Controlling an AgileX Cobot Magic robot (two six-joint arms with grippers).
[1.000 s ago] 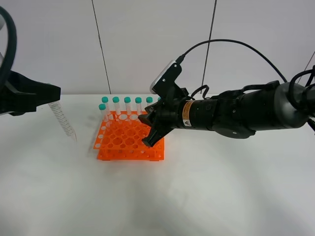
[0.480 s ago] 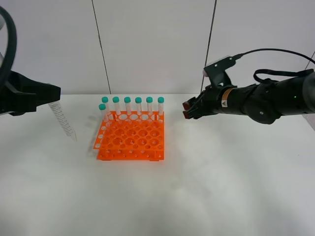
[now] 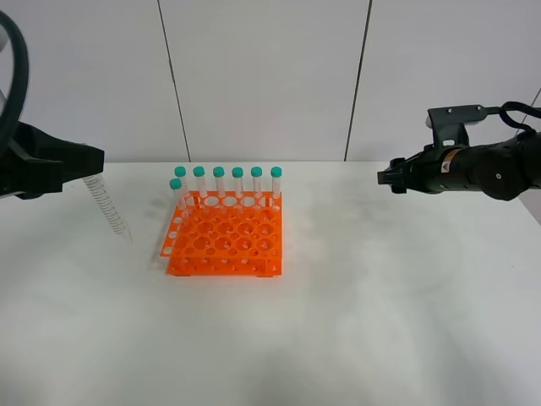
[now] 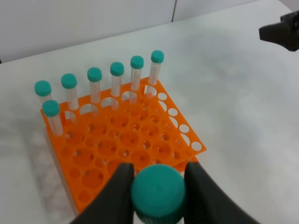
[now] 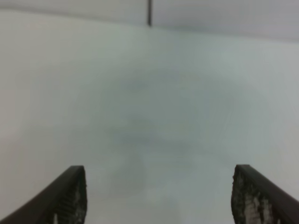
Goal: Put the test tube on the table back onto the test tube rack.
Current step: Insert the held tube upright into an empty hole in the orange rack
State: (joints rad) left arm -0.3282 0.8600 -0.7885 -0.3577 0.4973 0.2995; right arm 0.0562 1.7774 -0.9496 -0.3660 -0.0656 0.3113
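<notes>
The test tube (image 3: 107, 205), clear with printed marks, hangs tilted above the table (image 3: 338, 321) left of the rack, tip pointing down toward the rack. My left gripper (image 3: 84, 175) is shut on its top. In the left wrist view the teal cap (image 4: 158, 190) sits clamped between the black fingers (image 4: 118, 191). The orange test tube rack (image 3: 224, 238) holds several teal-capped tubes (image 3: 237, 184) along its back row and left side. My right gripper (image 3: 390, 178) hovers well right of the rack, and its fingers (image 5: 70, 193) stand wide apart and empty.
The rack (image 4: 117, 144) has many free holes in its front and middle rows. A white wall stands behind the table. The right gripper's tip (image 4: 280, 33) shows far off in the left wrist view.
My right gripper has drawn back from over the rack to the far right, and its jaws have opened. The left arm and its tube have not moved.
</notes>
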